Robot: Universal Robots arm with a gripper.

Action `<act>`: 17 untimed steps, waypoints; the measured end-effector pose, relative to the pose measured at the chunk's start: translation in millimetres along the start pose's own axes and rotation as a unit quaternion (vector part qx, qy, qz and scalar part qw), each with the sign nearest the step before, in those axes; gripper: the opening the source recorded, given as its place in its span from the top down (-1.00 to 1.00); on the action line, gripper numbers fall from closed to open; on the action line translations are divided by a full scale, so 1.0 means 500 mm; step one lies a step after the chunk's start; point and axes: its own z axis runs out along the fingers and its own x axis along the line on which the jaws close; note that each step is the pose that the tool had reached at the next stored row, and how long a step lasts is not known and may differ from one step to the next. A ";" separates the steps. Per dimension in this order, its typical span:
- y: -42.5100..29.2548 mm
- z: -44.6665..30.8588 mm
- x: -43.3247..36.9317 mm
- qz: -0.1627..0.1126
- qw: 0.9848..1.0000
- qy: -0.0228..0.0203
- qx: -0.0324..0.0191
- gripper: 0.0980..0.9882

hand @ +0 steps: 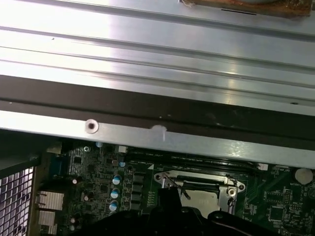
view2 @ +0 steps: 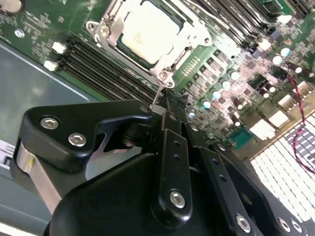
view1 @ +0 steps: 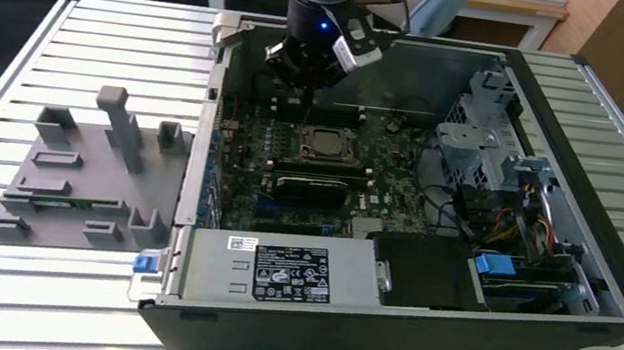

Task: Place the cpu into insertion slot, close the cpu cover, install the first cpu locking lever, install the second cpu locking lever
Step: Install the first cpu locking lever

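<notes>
Sitting flat inside the silvery cpu cover (view2: 196,35) — a square cpu (view2: 147,32).

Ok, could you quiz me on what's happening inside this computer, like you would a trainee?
1. True or false: the cpu already lies in the insertion slot.
2. In the exterior view, on which side of the computer case does the grey fixture stand? A: that view's left. B: that view's right.
3. Fill in: the hand hangs above a ___ circuit board.
Key: 1 true; 2 A; 3 green.
</notes>
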 end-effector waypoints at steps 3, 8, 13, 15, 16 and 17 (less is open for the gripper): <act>-0.001 0.002 -0.008 0.004 1.000 0.000 0.000 0.96; -0.002 0.005 -0.017 0.017 1.000 0.000 0.000 0.96; -0.002 0.010 -0.017 0.042 0.999 -0.001 -0.012 0.96; -0.002 0.012 -0.017 0.042 0.999 -0.001 -0.018 0.96; -0.002 0.012 -0.017 0.043 0.999 -0.002 -0.019 0.96; -0.002 0.013 -0.017 0.043 0.999 -0.002 -0.019 0.96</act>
